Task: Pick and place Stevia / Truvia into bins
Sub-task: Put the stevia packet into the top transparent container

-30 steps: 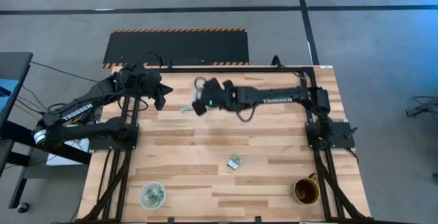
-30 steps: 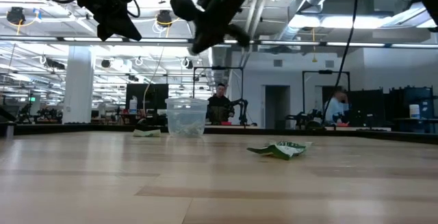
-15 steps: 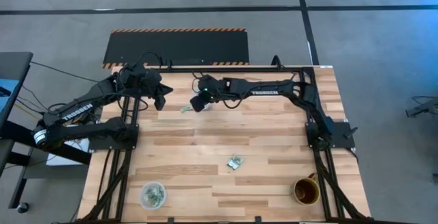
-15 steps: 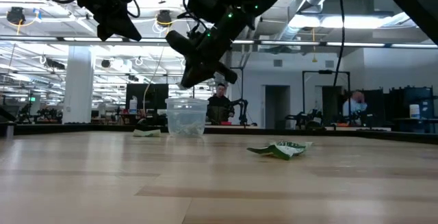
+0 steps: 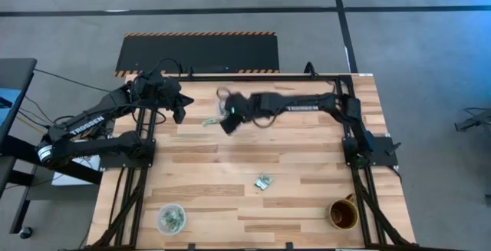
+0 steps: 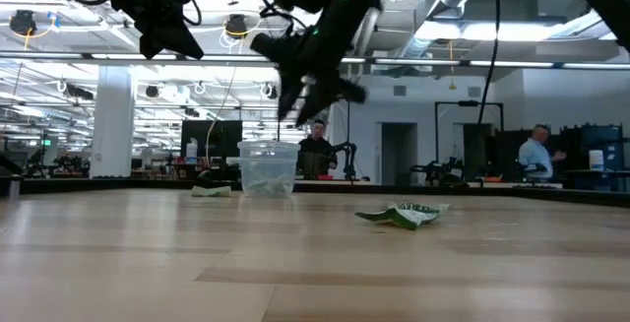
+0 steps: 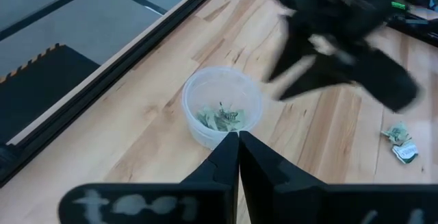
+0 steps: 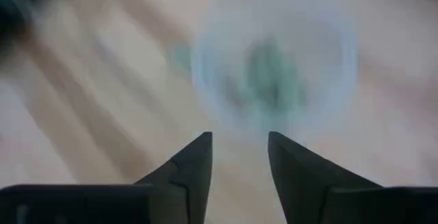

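Observation:
A clear cup [image 7: 194, 118] holding several green-and-white packets [image 7: 220, 118] stands near the table's far edge; it also shows in the low view [image 6: 268, 169] and, blurred, in the right wrist view [image 8: 205, 59]. My right gripper [image 5: 228, 123] hangs open above it, a little to its near side [image 6: 315, 100], with nothing between its fingers [image 8: 239, 136]. My left gripper [image 5: 179, 113] waits shut and clear of everything at the far left, high over the table [image 7: 238, 142]. One packet [image 5: 208, 121] lies flat beside the cup. Crumpled packets [image 5: 264, 181] lie mid-table.
A second clear cup [image 5: 172, 219] with packets stands at the near left. A brown mug [image 5: 343, 214] stands at the near right. Bare wood lies between them. Beyond the table, people [image 6: 539, 155] show in the room.
My right gripper has come down toward the far cup and tipped more steeply downward. Its fingers have opened. The cups and the loose packets lie where they were.

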